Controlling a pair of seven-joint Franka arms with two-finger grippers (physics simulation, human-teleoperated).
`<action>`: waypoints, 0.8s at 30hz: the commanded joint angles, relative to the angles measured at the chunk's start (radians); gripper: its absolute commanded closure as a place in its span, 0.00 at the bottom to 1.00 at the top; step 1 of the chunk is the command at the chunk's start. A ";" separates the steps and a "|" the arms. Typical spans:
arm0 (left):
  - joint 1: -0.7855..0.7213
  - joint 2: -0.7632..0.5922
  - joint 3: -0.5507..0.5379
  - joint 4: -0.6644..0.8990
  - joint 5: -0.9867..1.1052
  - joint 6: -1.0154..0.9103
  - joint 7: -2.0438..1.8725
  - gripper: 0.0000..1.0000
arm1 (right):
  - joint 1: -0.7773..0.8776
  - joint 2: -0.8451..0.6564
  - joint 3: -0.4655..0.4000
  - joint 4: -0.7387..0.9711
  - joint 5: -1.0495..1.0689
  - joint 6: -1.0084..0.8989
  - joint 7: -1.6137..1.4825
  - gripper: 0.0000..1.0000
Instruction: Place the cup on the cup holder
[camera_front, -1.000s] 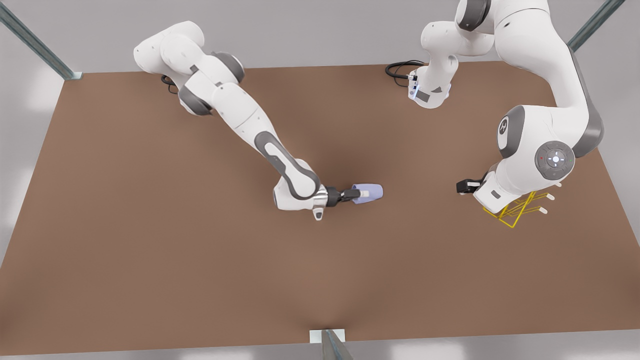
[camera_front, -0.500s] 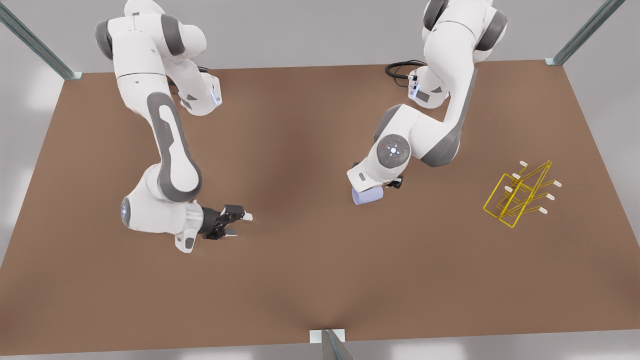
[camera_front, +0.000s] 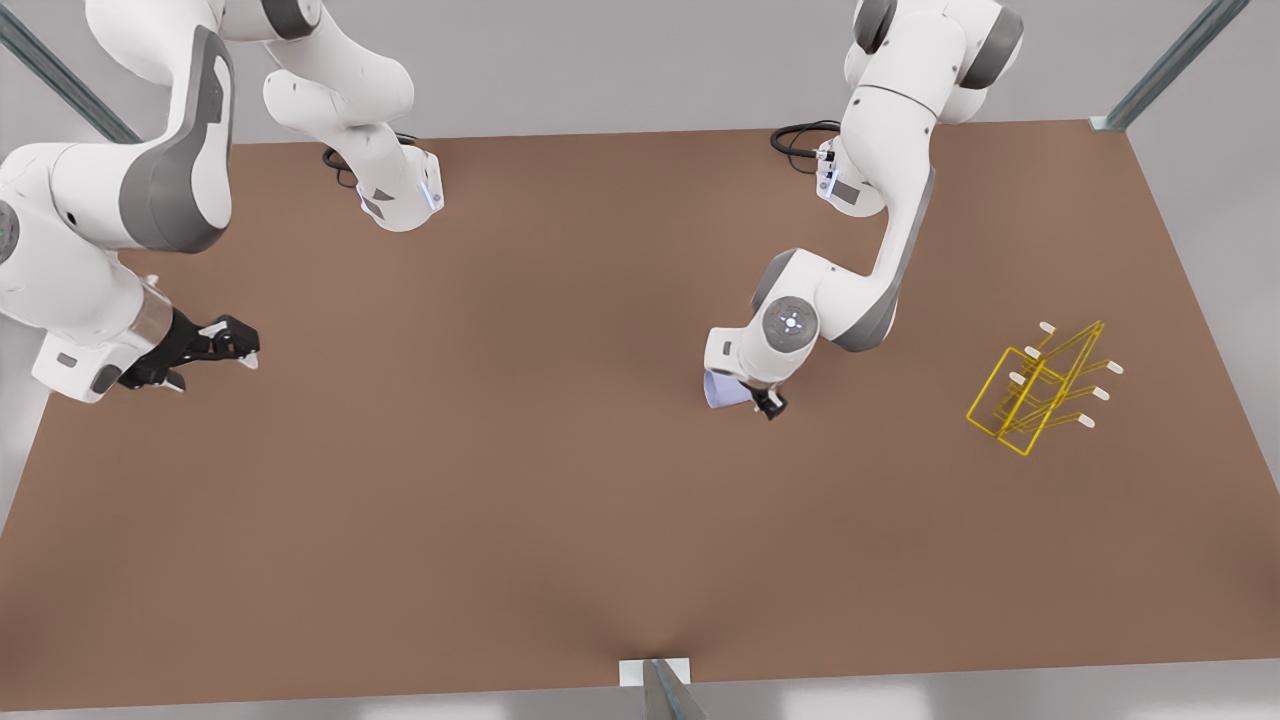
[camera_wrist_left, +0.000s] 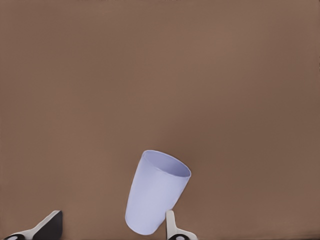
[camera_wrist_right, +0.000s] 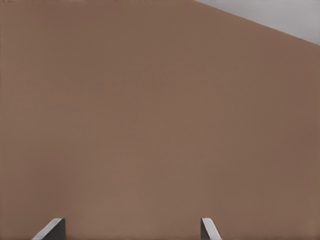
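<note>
Since a second ago the cup (camera_front: 722, 389) passed to the left gripper (camera_front: 758, 400) at frame centre, jaws open, seemingly straddling it, while the empty, spread right gripper (camera_front: 232, 345) retreated far left.

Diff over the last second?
The right gripper let go of the cup and pulled back open to the front view's left edge of the table. The left gripper swung from over the cup holder to the cup, which now sits between its open fingers. The cup has barely shifted since release; the cup holder stayed put.
</note>
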 joint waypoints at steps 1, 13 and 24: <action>0.000 -0.001 0.001 -0.003 0.000 0.069 0.653 0.00 | 0.003 0.012 0.001 0.003 -0.007 0.072 0.208 0.00; -0.004 0.001 0.013 -0.118 -0.001 0.136 0.694 0.00 | 0.009 0.010 -0.027 0.012 -0.017 0.037 0.205 0.00; -0.009 0.042 0.005 -0.149 -0.061 0.184 0.643 0.00 | -0.008 0.015 -0.048 0.023 -0.011 0.037 0.209 0.00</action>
